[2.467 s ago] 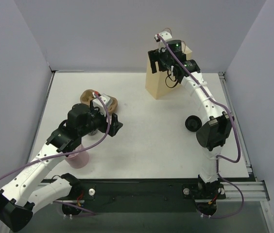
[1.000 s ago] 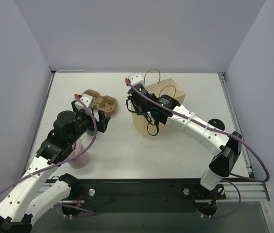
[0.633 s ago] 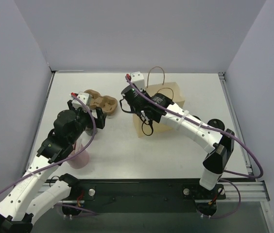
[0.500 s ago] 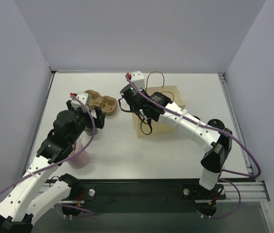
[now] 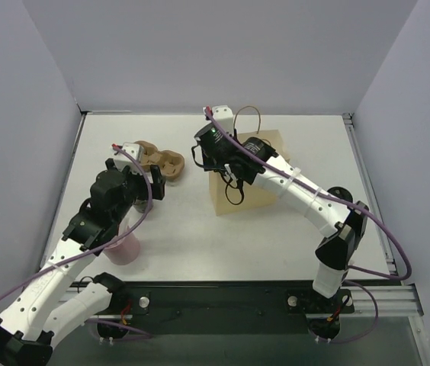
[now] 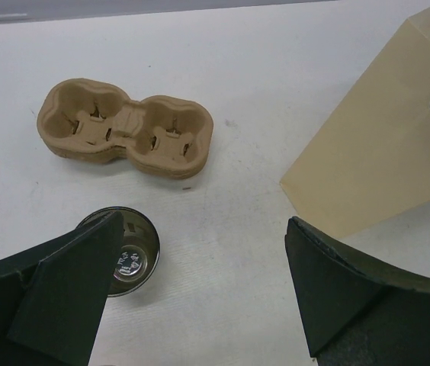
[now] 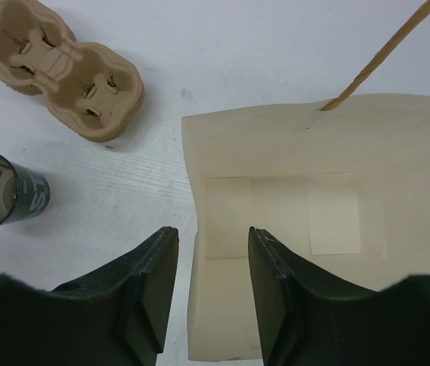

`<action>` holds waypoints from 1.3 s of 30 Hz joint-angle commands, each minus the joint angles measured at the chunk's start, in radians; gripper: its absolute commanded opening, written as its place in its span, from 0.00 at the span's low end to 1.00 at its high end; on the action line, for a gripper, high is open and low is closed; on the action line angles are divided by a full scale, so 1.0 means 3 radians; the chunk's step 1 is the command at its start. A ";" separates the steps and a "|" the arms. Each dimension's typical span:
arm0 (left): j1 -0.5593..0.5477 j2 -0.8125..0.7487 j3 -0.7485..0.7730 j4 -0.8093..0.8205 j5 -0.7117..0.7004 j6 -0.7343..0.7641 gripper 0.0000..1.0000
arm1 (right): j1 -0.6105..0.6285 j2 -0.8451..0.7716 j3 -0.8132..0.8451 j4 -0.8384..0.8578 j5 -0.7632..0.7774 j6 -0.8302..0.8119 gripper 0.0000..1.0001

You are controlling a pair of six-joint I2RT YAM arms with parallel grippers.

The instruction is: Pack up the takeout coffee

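Note:
A small black cup with a dark grey lid [image 5: 341, 194] stands at the right, partly hidden behind my right arm. The tan paper bag [image 5: 232, 200] stands open mid-table; it also shows in the left wrist view [image 6: 375, 168] and the right wrist view [image 7: 291, 221]. My right gripper [image 5: 212, 160] [image 7: 211, 293] is open, one finger outside the bag's left wall and one over its opening. My left gripper [image 5: 152, 183] [image 6: 200, 305] is open and empty, above the table between a lidless dark cup [image 6: 127, 258] [image 7: 1, 200] and the bag.
A brown pulp two-well tray [image 5: 156, 158] [image 6: 123, 130] [image 7: 62, 72] lies left of the bag. A pink cup [image 5: 123, 248] stands near the front left under my left arm. Grey walls close in the table on three sides.
The right gripper brought the bag from the back to mid-table, then shifted slightly back over its left rim. The left gripper crept a little toward the tray.

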 commanded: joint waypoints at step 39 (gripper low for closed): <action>0.0839 0.3629 0.3390 -0.1706 -0.0416 -0.1148 0.73 | 0.0821 -0.3274 -0.2261 0.0356 -0.0133 -0.0336 0.54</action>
